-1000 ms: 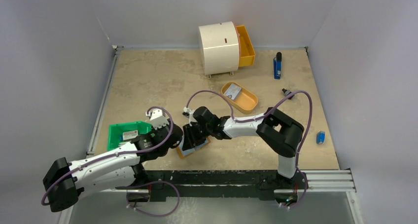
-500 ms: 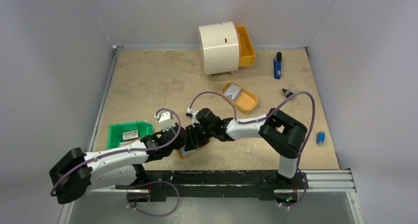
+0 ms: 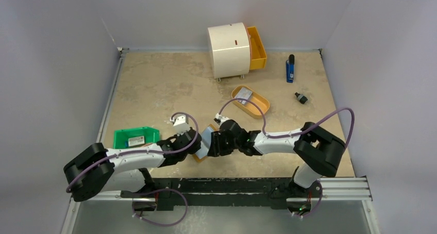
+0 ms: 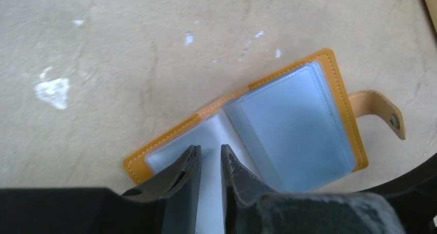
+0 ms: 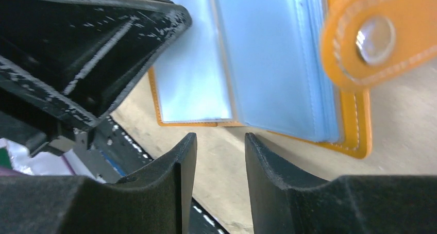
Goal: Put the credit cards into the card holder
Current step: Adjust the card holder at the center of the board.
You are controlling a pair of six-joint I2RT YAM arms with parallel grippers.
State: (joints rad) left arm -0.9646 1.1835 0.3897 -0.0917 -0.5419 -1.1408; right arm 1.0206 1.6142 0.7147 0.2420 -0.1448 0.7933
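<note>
Two grippers meet at the open card holder point(image 4: 288, 126). It lies flat on the table point(image 3: 154, 84) near the front edge, with its clear sleeves facing up and its snap strap point(image 5: 376, 38) folded out to one side.

The fingers of the left gripper point(image 4: 209, 150) stand close together with a narrow gap, tips over the leaf of the holder nearer that arm. Pale sleeve shows in the gap, and nothing is seen clamped.

The fingers of the right gripper point(image 5: 220, 138) stand apart and empty, tips just beside the holder's edge.

One credit card point(image 3: 246, 95) lies in the oval tray point(image 3: 262, 109), beyond the holder and toward the right side of the table, well apart from both grippers. The right arm is the nearer one to it. The card's long axis is too small to read.

A pale item lies in the green bin point(image 3: 121, 141) on the left; whether it is the second card cannot be told.

Fetching the tray card probably falls to the right arm while the left steadies the leaf.
</note>
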